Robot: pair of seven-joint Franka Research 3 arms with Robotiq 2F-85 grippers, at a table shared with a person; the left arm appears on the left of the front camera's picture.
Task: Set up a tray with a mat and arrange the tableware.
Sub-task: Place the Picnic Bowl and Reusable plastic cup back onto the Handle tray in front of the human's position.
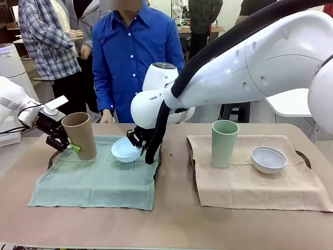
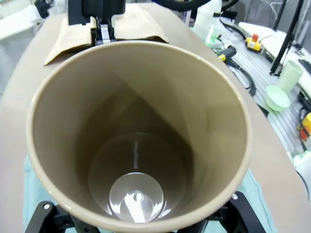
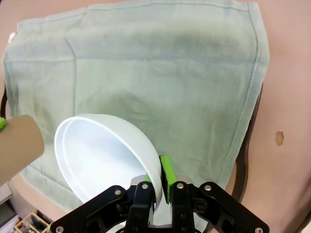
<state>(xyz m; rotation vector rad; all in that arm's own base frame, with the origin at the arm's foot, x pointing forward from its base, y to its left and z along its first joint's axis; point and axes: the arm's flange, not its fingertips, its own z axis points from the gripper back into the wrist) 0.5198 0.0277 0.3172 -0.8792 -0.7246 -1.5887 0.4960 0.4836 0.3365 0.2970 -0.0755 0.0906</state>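
My left gripper is shut on the lower side of the tan cup, which stands slightly tilted at the far left of the green mat. The left wrist view looks straight down into that cup. My right arm reaches across, and its gripper is shut on the rim of the light blue bowl. That bowl hangs tipped just above the mat's far edge. In the right wrist view a green pad presses the bowl rim over the mat.
On the right, a tan mat covers a second tray and carries the pale green cup and the white bowl. The left tray's dark rim shows under the green mat. A person in a blue shirt stands at the far side.
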